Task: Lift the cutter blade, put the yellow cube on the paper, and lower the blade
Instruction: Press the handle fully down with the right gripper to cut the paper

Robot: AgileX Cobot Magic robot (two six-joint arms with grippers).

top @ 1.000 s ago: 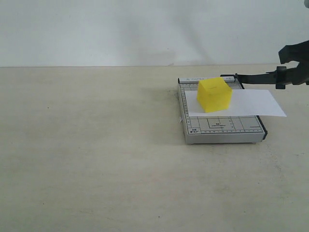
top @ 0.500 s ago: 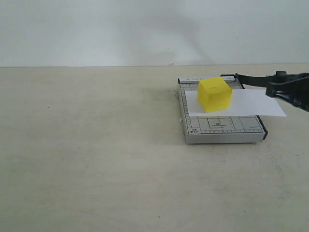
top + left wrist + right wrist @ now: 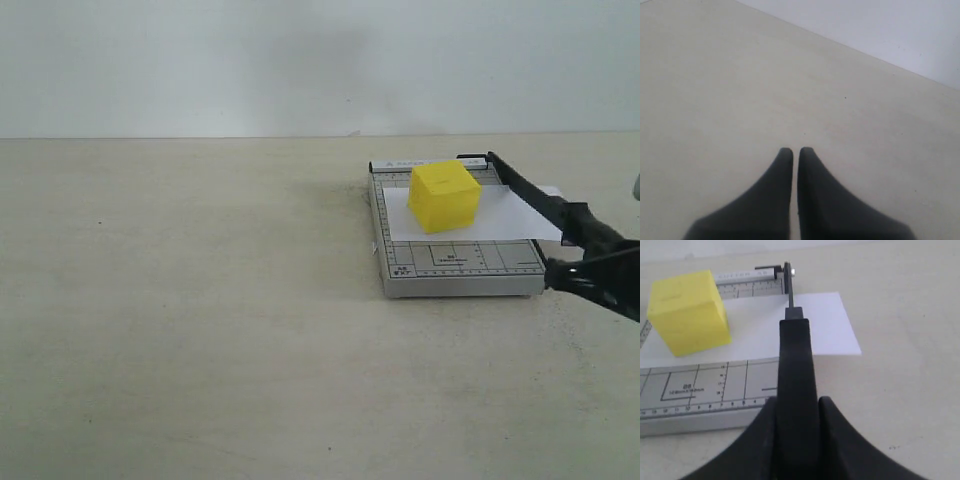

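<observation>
Exterior view: small grey gridded trimmer base (image 3: 460,266) sits right of centre on the pale beige table (image 3: 200,320).

Plain white thin sheet of paper (image 3: 512,224) lies flat across the base. Its right end overhangs the base's right edge.

Bright yellow cube (image 3: 444,196), solid with plain faces, stands upright on the paper. It is on the left half of the sheet, toward the far end of the base.

The cutter blade (image 3: 796,360) is a long thin black lever with a thick rounded black handle. It runs from its hinge at the base's far right corner diagonally toward the lower right of the frame. It is still partly raised above the right edge, crossing over the paper. It is not fully seated.

Right gripper (image 3: 799,407): the two black fingers (image 3: 832,412) sit one on each side of the handle, clamped on it near its outer end. The cube is left of the blade, apart from both blade and gripper.

Left gripper (image 3: 795,151): fingertips pressed together, holding nothing, over bare table. None of the task items appear in its wrist view.
</observation>
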